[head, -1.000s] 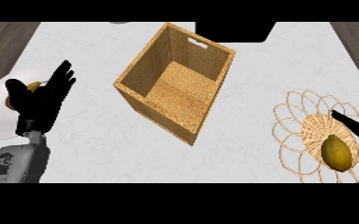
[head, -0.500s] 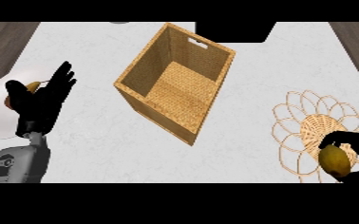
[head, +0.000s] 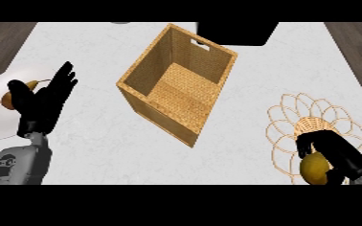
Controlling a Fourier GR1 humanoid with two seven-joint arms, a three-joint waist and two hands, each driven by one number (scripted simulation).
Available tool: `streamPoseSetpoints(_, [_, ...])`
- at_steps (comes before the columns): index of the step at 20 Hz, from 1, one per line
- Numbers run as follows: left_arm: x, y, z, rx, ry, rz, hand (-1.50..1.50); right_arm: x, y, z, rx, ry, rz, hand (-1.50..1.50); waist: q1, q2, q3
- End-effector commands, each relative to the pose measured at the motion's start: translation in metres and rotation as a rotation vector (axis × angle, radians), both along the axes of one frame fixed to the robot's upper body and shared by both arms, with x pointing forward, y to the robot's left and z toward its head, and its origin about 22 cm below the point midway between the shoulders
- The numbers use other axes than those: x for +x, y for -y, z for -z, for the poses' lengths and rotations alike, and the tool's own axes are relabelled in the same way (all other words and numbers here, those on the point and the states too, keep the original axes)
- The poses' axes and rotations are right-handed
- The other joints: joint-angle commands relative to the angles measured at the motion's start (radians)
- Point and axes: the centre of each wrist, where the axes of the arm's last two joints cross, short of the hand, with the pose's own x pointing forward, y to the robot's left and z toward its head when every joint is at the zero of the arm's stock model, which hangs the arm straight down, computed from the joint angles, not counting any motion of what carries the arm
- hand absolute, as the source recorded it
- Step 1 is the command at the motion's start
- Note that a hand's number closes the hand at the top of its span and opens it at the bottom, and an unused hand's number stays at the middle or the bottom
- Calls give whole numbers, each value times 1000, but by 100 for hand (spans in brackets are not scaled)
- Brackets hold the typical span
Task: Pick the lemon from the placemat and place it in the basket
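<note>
a pale, marbled worktop (head: 92,43) is seen from steeply above, with strips of brown floor (head: 14,38) shown at its far corners. nearest, at the lower right, the lemon (head: 313,168) is found on the near part of the placemat (head: 290,119), a round woven mat with looped petals round its rim. the right hand (head: 338,154) is laid over the lemon from the far and right side, and its fingers (head: 305,146) are curled down round the fruit, so that its upper part is hidden; whether the lemon is lifted off the mat cannot be told. at the lower left a grey forearm is seen, and above it the left hand (head: 44,106) is held open near the edge, its fingers straight, apart and pointing up. just behind this hand a yellow-brown thing (head: 10,99) is partly covered. further in, at the middle of the worktop, the basket (head: 134,93) is set at a slant, well apart from the placemat, its woven bottom open to view. beyond it, at the far edge, a dark block (head: 237,33) is seen.
</note>
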Motion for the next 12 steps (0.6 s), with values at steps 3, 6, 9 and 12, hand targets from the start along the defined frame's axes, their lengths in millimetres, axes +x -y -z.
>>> streamPoseSetpoints(3, [4, 6, -4, 3, 7, 28, 0, 8, -113, 24, 137, -7, 6, 150, 40, 7, 27])
streamPoseSetpoints(6, [4, 7, -3, 6, 1, 37, 0, 10, -145, 17, 131, -6, 9, 150, 46, 7, 28])
streamPoseSetpoints(9, [3, 5, 0, 3, -9, 28, 0, 7, -155, 9, 165, -4, 27, 150, 37, 3, 37])
streamPoseSetpoints(12, [4, 9, 2, -4, -10, 38, 0, 12, -173, -11, 238, 72, 13, 150, 43, -4, 44])
